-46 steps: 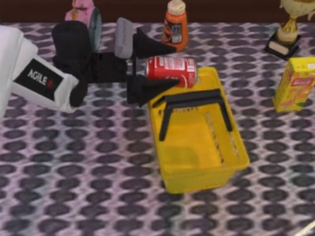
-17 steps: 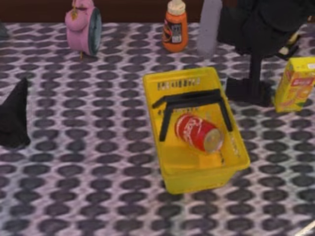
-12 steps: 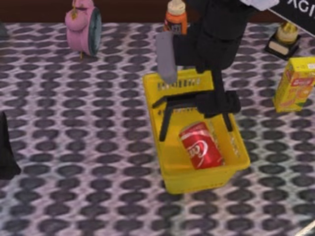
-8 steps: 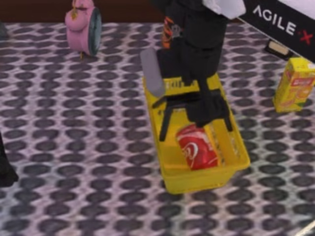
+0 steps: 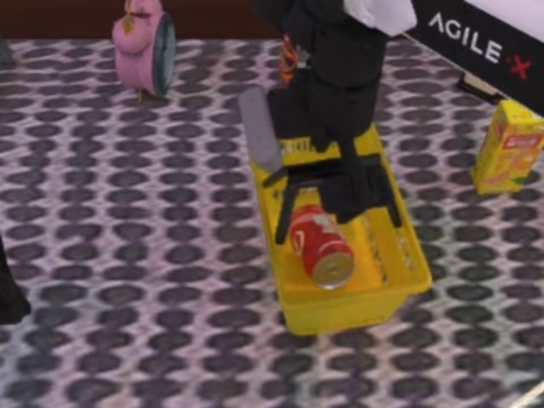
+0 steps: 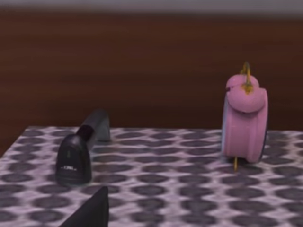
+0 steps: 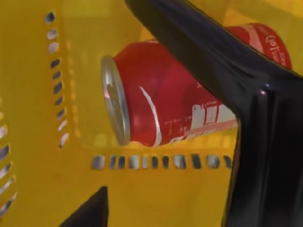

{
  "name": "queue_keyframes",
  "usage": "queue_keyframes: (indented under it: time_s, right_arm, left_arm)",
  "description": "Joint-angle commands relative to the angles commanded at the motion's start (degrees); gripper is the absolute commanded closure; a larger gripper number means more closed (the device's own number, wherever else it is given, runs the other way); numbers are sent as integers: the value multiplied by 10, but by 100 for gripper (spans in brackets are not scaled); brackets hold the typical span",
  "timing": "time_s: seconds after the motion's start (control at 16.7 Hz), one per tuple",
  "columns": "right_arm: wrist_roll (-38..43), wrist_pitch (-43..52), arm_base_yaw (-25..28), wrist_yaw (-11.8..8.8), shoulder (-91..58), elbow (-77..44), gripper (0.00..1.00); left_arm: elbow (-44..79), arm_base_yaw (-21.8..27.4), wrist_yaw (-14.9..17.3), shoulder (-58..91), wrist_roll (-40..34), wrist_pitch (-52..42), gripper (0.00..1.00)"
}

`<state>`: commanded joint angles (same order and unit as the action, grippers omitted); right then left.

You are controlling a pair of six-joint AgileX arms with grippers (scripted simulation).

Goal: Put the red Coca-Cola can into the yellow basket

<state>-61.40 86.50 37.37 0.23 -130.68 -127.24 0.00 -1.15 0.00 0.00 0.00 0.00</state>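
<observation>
The yellow basket (image 5: pixel 399 280) sat under my right gripper (image 5: pixel 357 183), whose fingers (image 5: pixel 367 189) hung at the black handle (image 5: pixel 293 191); I could not tell how far apart they were. The red can (image 5: pixel 319 245) lay on its side just below them, inside the basket, long axis along it. Half a second before, it lay further right. My left gripper (image 5: pixel 8 293) stayed parked well away.
</observation>
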Motion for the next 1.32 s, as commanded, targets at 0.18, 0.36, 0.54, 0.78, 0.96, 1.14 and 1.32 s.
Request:
queue_keyframes:
  time_s: [0.18,0.36,0.54,0.78,0.96,1.14,1.32]
  right_arm:
    - [-1,-24,2,0,4,29,0]
    - [0,-48,3,0,8,56,0]
    - [0,-49,3,0,8,57,0]
    - [0,-49,3,0,8,57,30]
    - [0,-49,3,0,8,57,53]
    - [0,-49,3,0,8,57,75]
    - [0,-49,3,0,8,57,98]
  left_arm:
    - [0,0,0,0,0,0,0]
    - [0,0,0,0,0,0,0]
    - [0,0,0,0,0,0,0]
    - [0,0,0,0,0,0,0]
    - [0,0,0,0,0,0,0]
    - [0,0,0,0,0,0,0]
    - [0,0,0,0,0,0,0]
